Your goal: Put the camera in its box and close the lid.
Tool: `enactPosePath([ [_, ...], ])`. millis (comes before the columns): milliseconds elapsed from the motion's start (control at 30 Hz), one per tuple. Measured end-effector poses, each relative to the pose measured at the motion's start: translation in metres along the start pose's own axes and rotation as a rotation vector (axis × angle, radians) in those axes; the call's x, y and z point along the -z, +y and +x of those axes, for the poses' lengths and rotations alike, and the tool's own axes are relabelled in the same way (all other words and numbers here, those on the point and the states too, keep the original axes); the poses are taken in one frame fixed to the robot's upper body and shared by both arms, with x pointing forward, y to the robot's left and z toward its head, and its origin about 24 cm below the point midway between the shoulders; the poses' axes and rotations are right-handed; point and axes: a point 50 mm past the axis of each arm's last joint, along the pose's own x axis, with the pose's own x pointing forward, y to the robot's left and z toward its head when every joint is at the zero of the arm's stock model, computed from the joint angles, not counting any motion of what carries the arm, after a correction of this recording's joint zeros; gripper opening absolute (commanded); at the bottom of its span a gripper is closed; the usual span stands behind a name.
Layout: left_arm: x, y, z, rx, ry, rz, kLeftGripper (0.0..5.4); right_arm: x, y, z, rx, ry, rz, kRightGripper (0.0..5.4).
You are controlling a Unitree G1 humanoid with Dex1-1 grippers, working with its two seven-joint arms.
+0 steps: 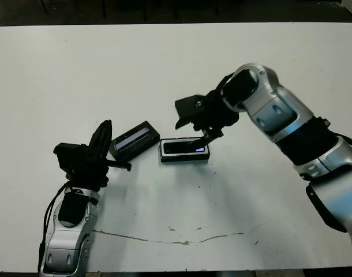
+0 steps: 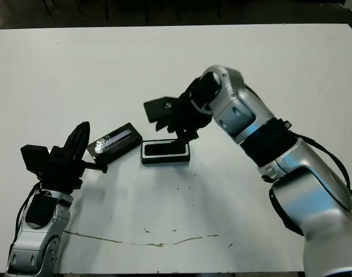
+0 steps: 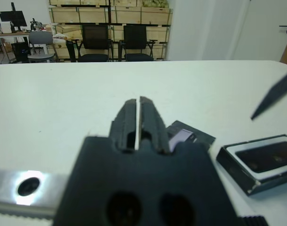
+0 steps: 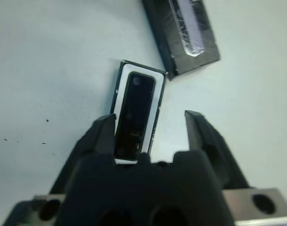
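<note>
Two arms over our white worktop: right gripper hangs above the box with jaws spread wide, holding nothing, and left gripper rests beside the lid, jaws pressed together. We see the camera lying inside the box, lid just beside it.

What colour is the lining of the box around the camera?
White, framing the black camera inside the black box; clearest in the right wrist view.
</note>
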Motion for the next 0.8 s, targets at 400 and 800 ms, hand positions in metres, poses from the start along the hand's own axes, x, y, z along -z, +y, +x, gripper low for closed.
enactPosePath([
  [400, 0.0, 0.0, 0.0, -0.002, -0.001, 0.009, 0.0, -0.002, -0.007, -0.021, 0.156, -0.063, -0.014, 5.39],
  [800, -0.027, 0.017, -0.006, 0.056, -0.108, 0.13, 0.0, 0.057, 0.048, -0.083, 1.006, -0.461, 0.394, 3.99],
])
